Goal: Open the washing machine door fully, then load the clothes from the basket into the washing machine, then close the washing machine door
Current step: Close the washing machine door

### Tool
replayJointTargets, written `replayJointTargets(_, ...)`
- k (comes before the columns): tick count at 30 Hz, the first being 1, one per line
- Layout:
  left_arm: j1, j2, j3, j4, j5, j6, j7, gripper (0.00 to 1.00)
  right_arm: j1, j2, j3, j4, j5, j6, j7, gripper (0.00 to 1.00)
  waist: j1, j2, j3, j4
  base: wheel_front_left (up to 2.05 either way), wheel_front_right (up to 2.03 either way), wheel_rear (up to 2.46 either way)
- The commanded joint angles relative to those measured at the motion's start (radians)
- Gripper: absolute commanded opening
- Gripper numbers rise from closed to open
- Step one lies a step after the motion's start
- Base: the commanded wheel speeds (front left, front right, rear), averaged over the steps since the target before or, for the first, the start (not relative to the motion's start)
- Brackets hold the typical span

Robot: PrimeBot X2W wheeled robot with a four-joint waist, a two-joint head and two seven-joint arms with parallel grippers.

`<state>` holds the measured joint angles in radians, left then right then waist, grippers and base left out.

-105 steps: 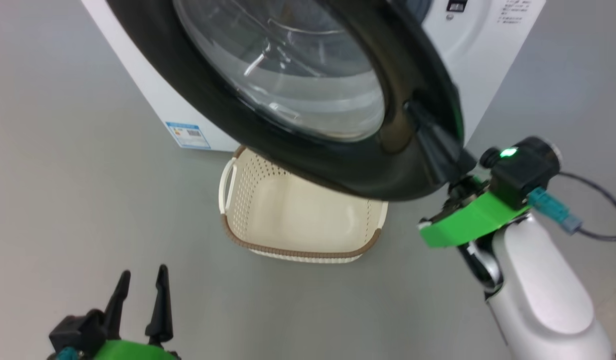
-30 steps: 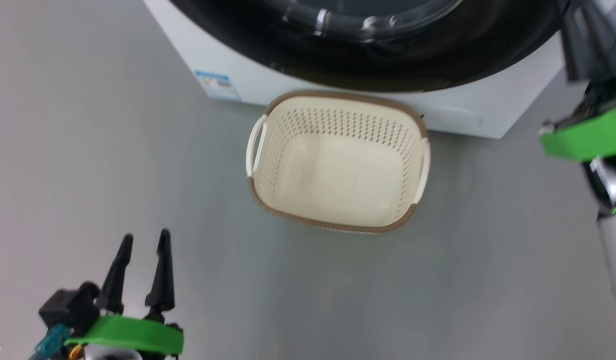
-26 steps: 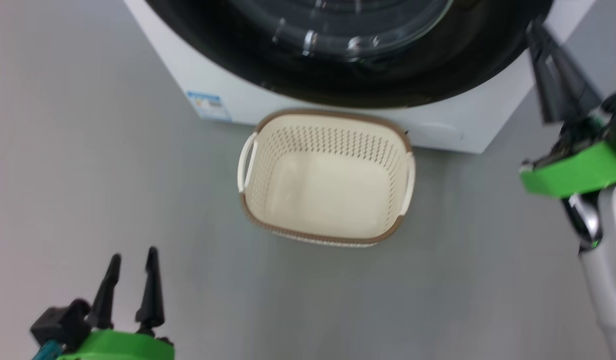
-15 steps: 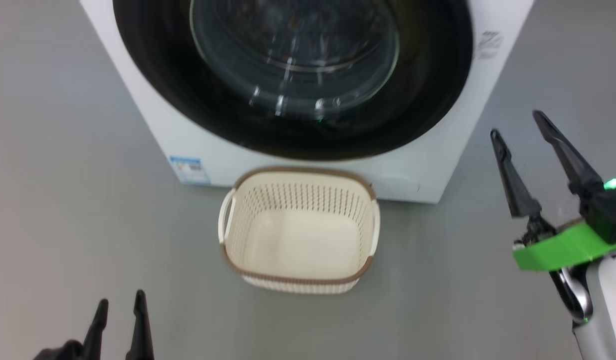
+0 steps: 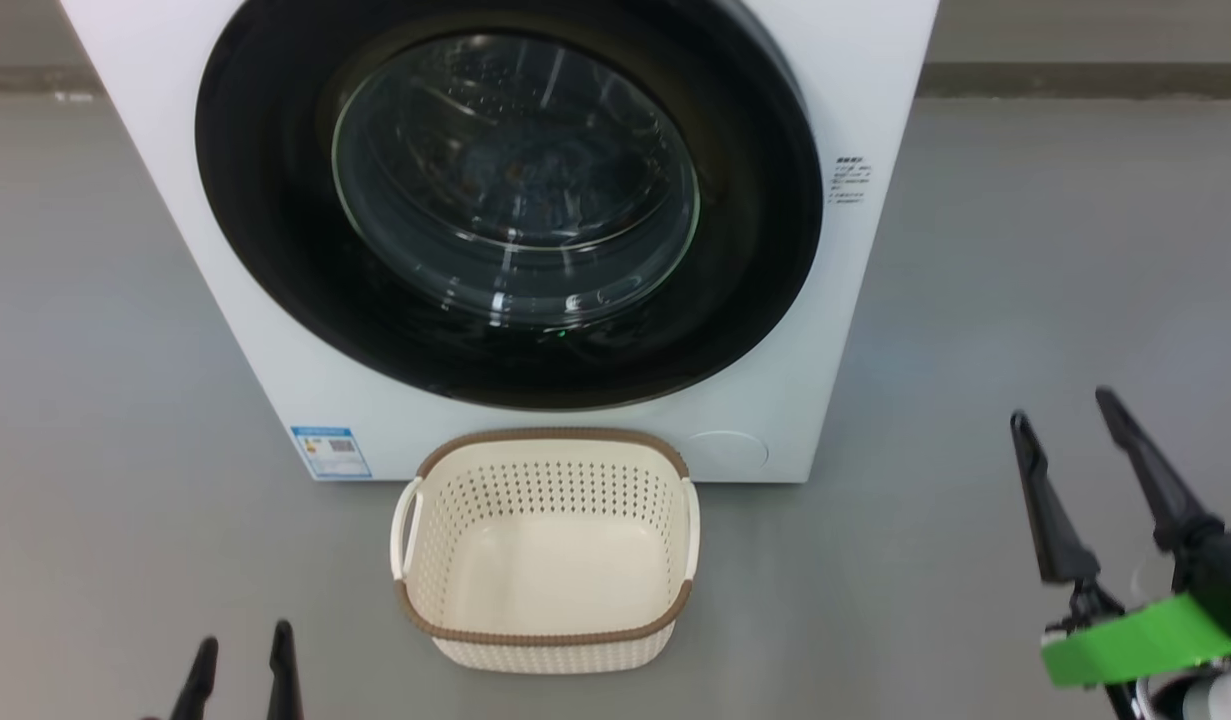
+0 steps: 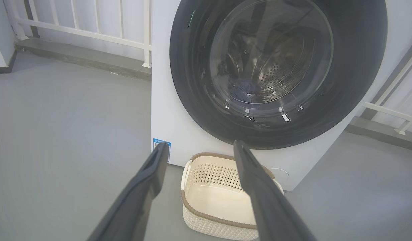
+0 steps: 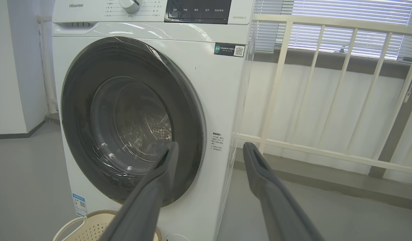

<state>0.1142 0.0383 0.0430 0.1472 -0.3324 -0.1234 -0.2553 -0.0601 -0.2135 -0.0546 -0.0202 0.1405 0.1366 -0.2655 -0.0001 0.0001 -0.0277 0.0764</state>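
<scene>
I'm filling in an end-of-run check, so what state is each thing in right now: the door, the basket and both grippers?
washing machine door: shut, flat against the front of the washing machine.
basket: upright on the floor in front of the machine, empty.
left gripper: open, holding nothing.
right gripper: open, holding nothing.

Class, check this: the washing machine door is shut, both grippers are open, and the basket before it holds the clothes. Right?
No: the basket is empty, as the head view shows. The washing machine door is shut; left gripper and right gripper are open.
</scene>
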Motion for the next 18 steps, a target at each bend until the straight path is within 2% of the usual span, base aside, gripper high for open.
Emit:
replayJointTargets(1,-0.006,0.012,0.032,-0.015,0.008,-0.002,-0.006,1.0,0.008,-0.003,0.012,-0.029,0.01,-0.006,0.004,1.0,0.0001,-0.0001,-0.019,-0.015,0.0,0.0,0.0)
replayJointTargets(10,0.01,0.012,0.009,0.004,0.0,-0.004,-0.006,1.0,0.116,0.053,0.008,-0.029,0.0,-0.006,0.004,1.0,0.0001,-0.0001,-0.039,-0.032,0.0,0.0,0.0)
replayJointTargets(18,0.026,0.014,0.015,-0.018,0.037,-0.006,-0.006,1.0,0.172,0.093,0.0,-0.036,-0.009,-0.006,0.004,1.0,0.0001,-0.0001,-0.048,-0.042,0.0,0.0,0.0)
